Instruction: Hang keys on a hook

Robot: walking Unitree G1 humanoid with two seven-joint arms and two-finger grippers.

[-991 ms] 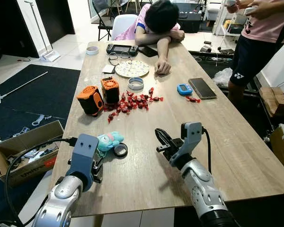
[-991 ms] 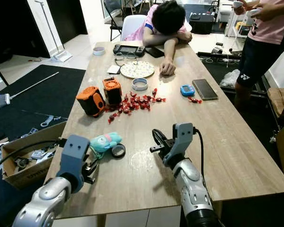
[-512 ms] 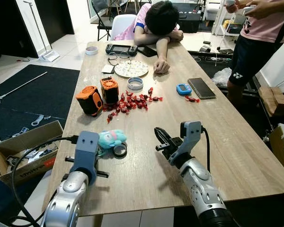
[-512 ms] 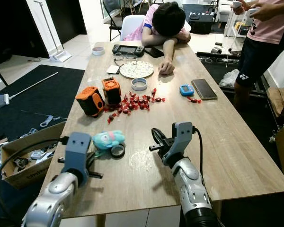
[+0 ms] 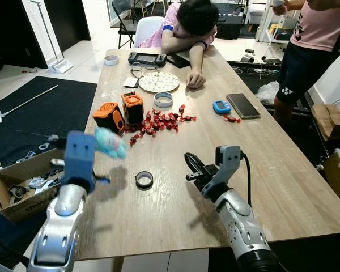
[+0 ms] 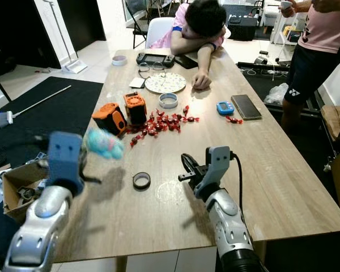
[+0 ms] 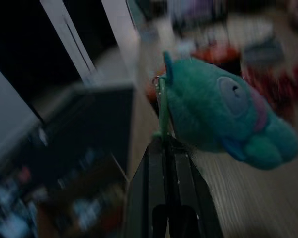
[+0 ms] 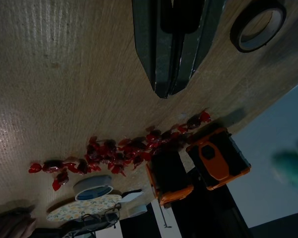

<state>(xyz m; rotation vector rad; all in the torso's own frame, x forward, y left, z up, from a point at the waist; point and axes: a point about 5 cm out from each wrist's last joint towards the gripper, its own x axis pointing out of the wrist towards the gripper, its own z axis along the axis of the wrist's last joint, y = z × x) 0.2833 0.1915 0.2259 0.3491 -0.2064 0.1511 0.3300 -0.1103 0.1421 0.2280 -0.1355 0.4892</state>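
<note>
The left gripper (image 7: 165,144) has lifted off the wooden table (image 5: 283,170), carrying the teal plush keychain (image 5: 110,142) pinched by its ring beside the table's left edge. The right gripper (image 5: 193,168) hovers with fingers together, empty. No hook is visible; a fast swing could shake the plush loose.

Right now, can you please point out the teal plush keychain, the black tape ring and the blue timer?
teal plush keychain (image 7: 223,119), left wrist view, on its plush body.
black tape ring (image 5: 144,180), left eye view, on its near rim.
blue timer (image 5: 220,106), left eye view, on its face.
</note>
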